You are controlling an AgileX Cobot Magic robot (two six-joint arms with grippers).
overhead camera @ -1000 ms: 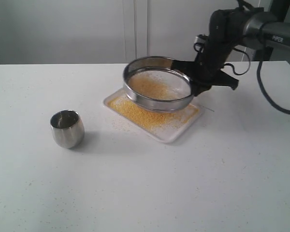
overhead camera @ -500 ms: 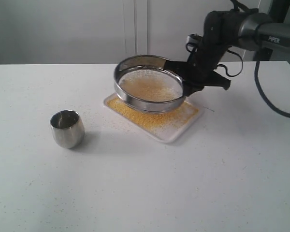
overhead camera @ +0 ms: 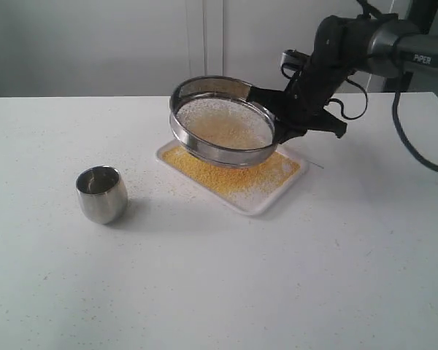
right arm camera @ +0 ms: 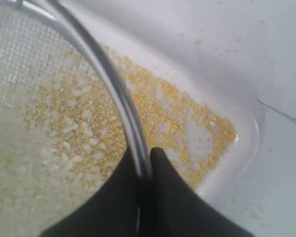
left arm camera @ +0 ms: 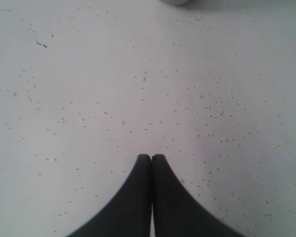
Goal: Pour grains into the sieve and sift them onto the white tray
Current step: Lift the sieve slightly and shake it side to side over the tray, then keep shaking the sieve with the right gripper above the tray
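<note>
My right gripper [overhead camera: 279, 117] [right arm camera: 145, 159] is shut on the rim of the sieve [overhead camera: 223, 121] [right arm camera: 111, 79], a wide steel ring with a mesh bottom, and holds it tilted in the air over the white tray [overhead camera: 274, 197] [right arm camera: 241, 158]. A thin scatter of yellow-tan grains [overhead camera: 226, 131] lies on the mesh. A layer of grains [overhead camera: 212, 171] [right arm camera: 187, 113] covers much of the tray below. My left gripper [left arm camera: 151, 157] is shut on nothing, above bare table dotted with stray grains; the exterior view does not show it.
A small rounded steel cup [overhead camera: 101, 194] stands upright on the white table [overhead camera: 204, 292], left of the tray. Loose grains speckle the table round the tray. The right arm [overhead camera: 365, 40] reaches in from the back right.
The sieve has swung left and slightly up over the tray in my right gripper. More grains now lie on the tray's left part. The cup has stayed put.
</note>
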